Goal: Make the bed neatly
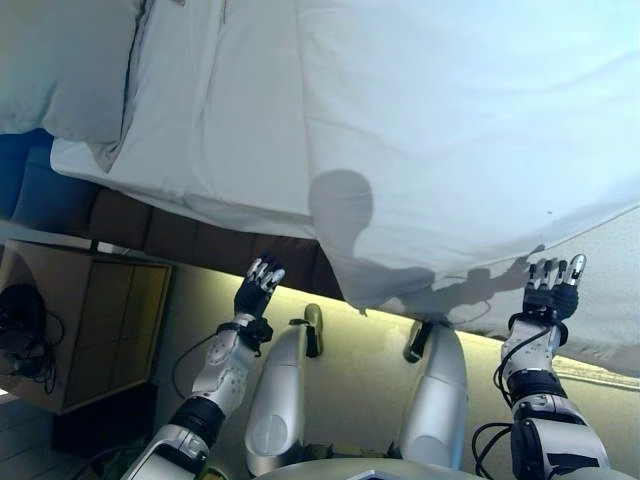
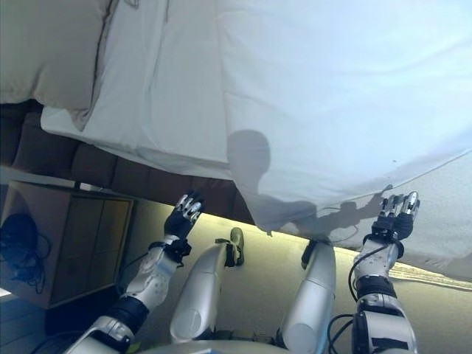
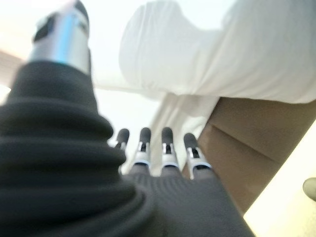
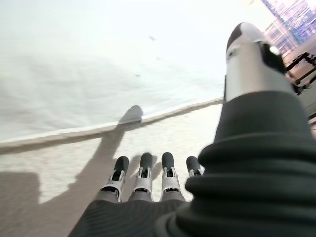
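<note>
A bed with a white duvet [image 1: 440, 130] fills the upper part of the eye views. The duvet's edge [image 1: 400, 290] hangs over the bed's near side. A white pillow [image 1: 60, 70] lies at the far left, also in the left wrist view [image 3: 163, 54]. My left hand [image 1: 258, 288] is open, fingers straight, just below the brown bed base [image 1: 200, 240] and touching nothing. My right hand [image 1: 552, 285] is open at the duvet's hanging edge, over the pale bed side [image 4: 74, 158]. Both hands hold nothing.
A wooden nightstand [image 1: 90, 330] stands at the left by the bed, with dark cables [image 1: 25, 330] on top of it. A light strip [image 1: 330, 300] glows under the bed frame. Pale floor [image 1: 360, 360] lies between me and the bed.
</note>
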### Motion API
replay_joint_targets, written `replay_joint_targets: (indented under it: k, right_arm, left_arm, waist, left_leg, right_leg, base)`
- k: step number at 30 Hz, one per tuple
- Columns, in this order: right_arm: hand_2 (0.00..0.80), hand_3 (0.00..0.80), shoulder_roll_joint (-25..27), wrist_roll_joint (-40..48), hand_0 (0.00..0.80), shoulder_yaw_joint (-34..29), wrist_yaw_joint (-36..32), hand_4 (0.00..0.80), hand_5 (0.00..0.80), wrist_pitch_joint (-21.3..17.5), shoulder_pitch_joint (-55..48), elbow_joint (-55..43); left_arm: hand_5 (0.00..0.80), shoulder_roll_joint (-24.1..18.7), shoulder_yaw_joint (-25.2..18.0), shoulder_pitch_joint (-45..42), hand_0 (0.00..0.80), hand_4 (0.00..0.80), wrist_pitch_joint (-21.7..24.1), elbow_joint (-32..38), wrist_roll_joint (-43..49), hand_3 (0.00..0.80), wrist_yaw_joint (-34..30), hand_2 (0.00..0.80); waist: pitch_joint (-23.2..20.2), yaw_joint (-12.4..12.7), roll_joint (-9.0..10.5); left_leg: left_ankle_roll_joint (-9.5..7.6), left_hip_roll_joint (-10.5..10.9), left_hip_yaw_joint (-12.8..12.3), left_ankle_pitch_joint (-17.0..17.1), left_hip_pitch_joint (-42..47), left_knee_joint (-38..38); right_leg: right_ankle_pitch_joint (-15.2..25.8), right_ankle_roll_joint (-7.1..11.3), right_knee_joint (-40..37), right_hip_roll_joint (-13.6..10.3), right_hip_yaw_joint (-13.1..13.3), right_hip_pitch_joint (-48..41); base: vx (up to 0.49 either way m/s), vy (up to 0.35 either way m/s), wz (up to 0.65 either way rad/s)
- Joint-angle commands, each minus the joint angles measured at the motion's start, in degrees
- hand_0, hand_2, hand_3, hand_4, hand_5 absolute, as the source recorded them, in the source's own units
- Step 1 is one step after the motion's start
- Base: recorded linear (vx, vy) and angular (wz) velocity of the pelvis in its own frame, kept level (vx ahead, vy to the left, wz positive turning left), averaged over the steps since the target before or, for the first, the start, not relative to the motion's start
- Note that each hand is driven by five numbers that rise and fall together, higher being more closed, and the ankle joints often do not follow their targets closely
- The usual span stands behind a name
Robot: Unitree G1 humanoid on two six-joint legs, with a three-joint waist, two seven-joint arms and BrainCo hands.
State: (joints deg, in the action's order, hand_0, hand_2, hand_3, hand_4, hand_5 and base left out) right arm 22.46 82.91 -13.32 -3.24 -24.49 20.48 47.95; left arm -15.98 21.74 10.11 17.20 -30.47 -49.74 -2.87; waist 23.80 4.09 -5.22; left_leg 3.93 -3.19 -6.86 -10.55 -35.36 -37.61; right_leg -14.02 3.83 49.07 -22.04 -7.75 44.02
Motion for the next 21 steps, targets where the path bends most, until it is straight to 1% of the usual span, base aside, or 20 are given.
replay_joint_targets:
  k: [1,2,6,9,13,16,21]
  right_arm:
    - [0.0,0.0,4.5,2.2,0.0,-3.4,0.1,0.0,0.0,-0.7,4.3,1.8]
    - [0.0,0.0,5.0,2.8,0.0,-3.6,0.3,0.0,0.0,-0.3,4.8,2.4]
    - [0.0,0.0,7.8,2.2,0.0,-4.8,0.6,0.0,0.0,2.6,5.9,6.4]
    - [0.0,0.0,10.2,2.9,0.0,-5.1,-1.2,0.0,0.0,5.9,7.5,9.3]
    - [0.0,0.0,11.7,6.1,0.0,-4.8,-1.9,0.0,0.0,7.7,9.7,11.1]
    - [0.0,0.0,12.6,6.5,0.0,-4.6,-2.3,0.0,0.0,9.5,10.6,12.8]
    - [0.0,0.0,13.8,8.1,0.0,-3.4,-4.5,0.0,0.0,13.6,11.9,15.3]
  left_arm:
    - [0.0,-0.7,-1.6,2.5,0.0,0.0,2.9,1.4,-0.4,0.0,-1.0,0.0]
    - [0.0,-0.8,-1.7,2.6,0.0,0.0,2.9,1.0,-0.6,0.0,-1.3,0.0]
    - [0.0,-0.9,-1.7,2.7,0.0,0.0,2.8,0.3,-0.9,0.0,-2.1,0.0]
    - [0.0,-0.9,-1.4,2.6,0.0,0.0,2.7,0.3,-0.8,0.0,-2.1,0.0]
    - [0.0,-1.1,-1.0,2.5,0.0,0.0,2.9,0.0,-1.4,0.0,-3.2,0.0]
    - [0.0,-0.8,-0.4,2.5,0.0,0.0,3.1,0.1,-2.0,0.0,-3.7,0.0]
    - [0.0,-0.5,0.7,2.1,0.0,0.0,3.0,0.6,-2.7,0.0,-4.1,0.0]
  waist:
    - [1.7,1.6,0.03]
    - [1.4,1.8,-0.17]
    - [1.4,2.1,-0.59]
    - [1.6,2.4,-1.03]
    - [1.6,2.7,-1.51]
    - [1.6,2.7,-2.2]
    - [1.6,2.8,-3.23]
  left_leg:
    - [-3.79,0.3,1.8,1.6,-0.9,0.8]
    - [-3.43,0.1,2.4,0.2,-0.4,0.6]
    - [-3.54,0.4,2.6,0.4,-0.4,0.4]
    - [-3.58,0.6,2.7,0.4,-0.8,-0.2]
    - [-3.59,0.8,2.6,0.6,-1.1,-0.3]
    - [-3.59,1.0,2.4,0.7,-1.1,-0.3]
    - [-3.41,1.1,2.0,0.9,-0.9,0.0]
  right_leg:
    - [20.7,6.46,-16.7,-3.9,-1.5,-3.7]
    - [19.3,7.33,-16.0,-3.7,-1.1,-4.0]
    - [19.2,7.37,-15.3,-3.9,-1.1,-3.9]
    - [19.1,7.25,-14.8,-4.1,-1.0,-3.5]
    - [18.8,7.24,-14.1,-4.2,-0.8,-2.8]
    - [18.6,7.2,-13.6,-4.6,-0.4,-2.2]
    - [18.5,7.04,-13.7,-5.1,-0.2,-2.0]
  base:
    - [0.01,-0.023,-0.03]
    - [0.0,0.0,0.0]
    - [0.023,-0.002,0.0]
    - [0.0,0.0,0.0]
    - [0.006,0.01,0.05]
    - [0.008,0.049,0.04]
    - [0.015,0.048,0.01]
